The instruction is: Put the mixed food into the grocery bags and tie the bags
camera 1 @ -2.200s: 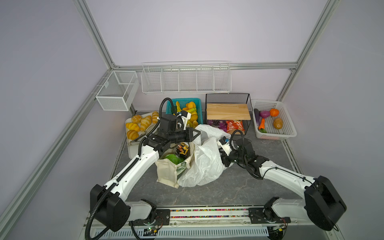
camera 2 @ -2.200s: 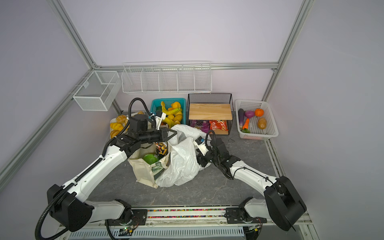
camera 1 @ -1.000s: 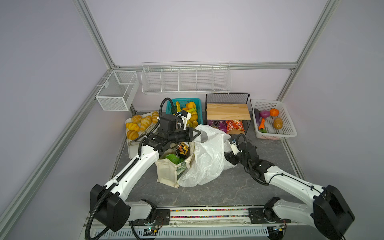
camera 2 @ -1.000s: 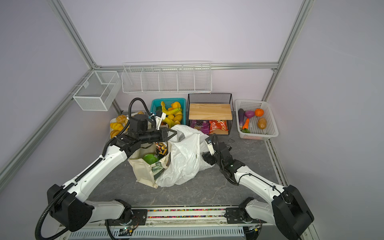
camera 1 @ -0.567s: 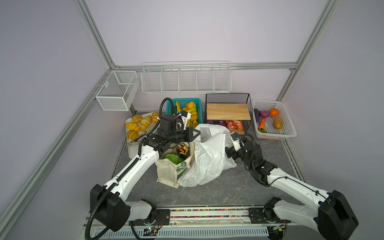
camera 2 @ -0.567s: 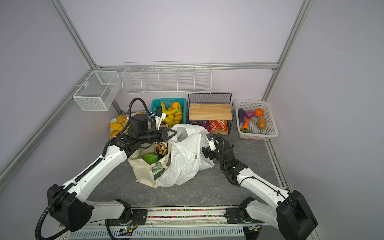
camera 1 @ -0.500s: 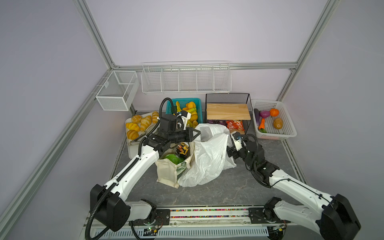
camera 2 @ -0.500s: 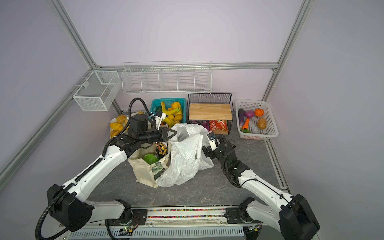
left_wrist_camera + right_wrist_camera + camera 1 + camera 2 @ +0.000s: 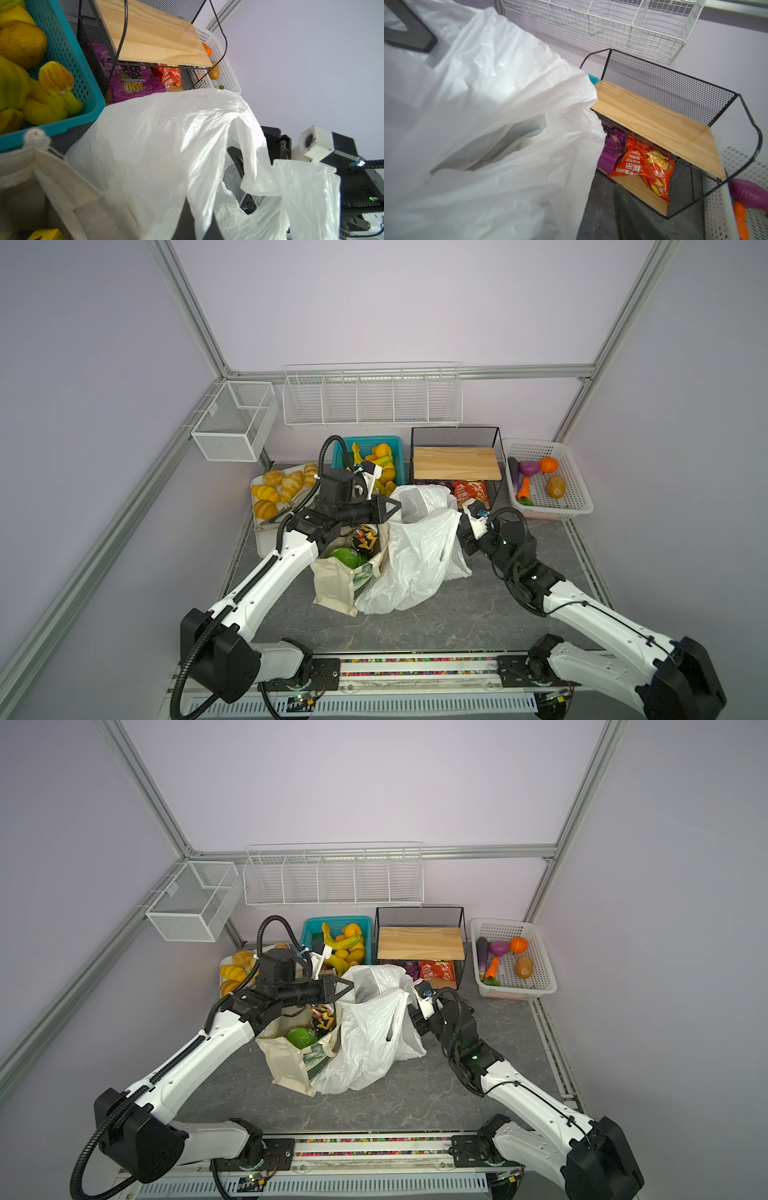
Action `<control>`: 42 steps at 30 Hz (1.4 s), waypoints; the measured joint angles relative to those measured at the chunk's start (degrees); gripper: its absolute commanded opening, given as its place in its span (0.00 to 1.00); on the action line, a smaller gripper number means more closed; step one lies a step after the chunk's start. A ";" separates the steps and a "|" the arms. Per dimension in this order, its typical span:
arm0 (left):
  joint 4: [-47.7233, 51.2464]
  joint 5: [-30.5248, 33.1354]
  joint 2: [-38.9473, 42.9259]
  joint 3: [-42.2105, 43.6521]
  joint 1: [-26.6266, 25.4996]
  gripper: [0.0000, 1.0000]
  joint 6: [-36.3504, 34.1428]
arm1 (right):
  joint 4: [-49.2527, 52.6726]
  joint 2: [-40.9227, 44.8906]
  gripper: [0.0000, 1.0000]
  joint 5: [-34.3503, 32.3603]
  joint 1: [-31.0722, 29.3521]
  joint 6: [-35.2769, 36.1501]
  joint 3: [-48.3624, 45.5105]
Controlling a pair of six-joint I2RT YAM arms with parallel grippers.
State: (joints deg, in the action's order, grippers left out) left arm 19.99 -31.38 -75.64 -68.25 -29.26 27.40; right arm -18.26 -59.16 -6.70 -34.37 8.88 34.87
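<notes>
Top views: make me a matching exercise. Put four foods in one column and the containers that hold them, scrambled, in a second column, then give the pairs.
Things
1. black and yellow snack bag
2. red chip packet
3. bananas
4. eggplant

Places
A. white basket
B. canvas tote
C. teal basket
D. black mesh rack, lower level

Pairs: 1-B, 2-D, 3-C, 4-A
</notes>
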 measured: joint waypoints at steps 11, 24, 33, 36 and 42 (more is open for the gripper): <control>-0.02 0.00 0.00 0.00 0.00 0.00 0.02 | 1.79 0.48 0.21 7.15 2.82 -5.60 3.13; -2.08 4.92 4.76 0.00 -0.98 0.60 2.25 | 24.04 10.16 0.06 8.55 5.77 -24.41 9.51; 0.61 22.80 15.21 -2.45 -18.64 0.65 -9.94 | 31.08 9.05 0.06 8.52 5.77 -30.34 11.63; 1.66 28.48 15.19 -3.58 -28.11 0.64 -15.37 | 32.06 8.68 0.06 8.52 5.79 -30.91 12.46; 3.19 35.82 10.64 -5.49 -40.81 0.68 -25.35 | 33.70 7.45 0.06 8.55 5.79 -31.23 13.46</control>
State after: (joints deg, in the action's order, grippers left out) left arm 23.18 4.45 -64.99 -73.73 -70.06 2.04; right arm 15.44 -51.70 1.85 -28.58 -22.35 48.34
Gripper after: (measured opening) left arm 0.658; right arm 0.063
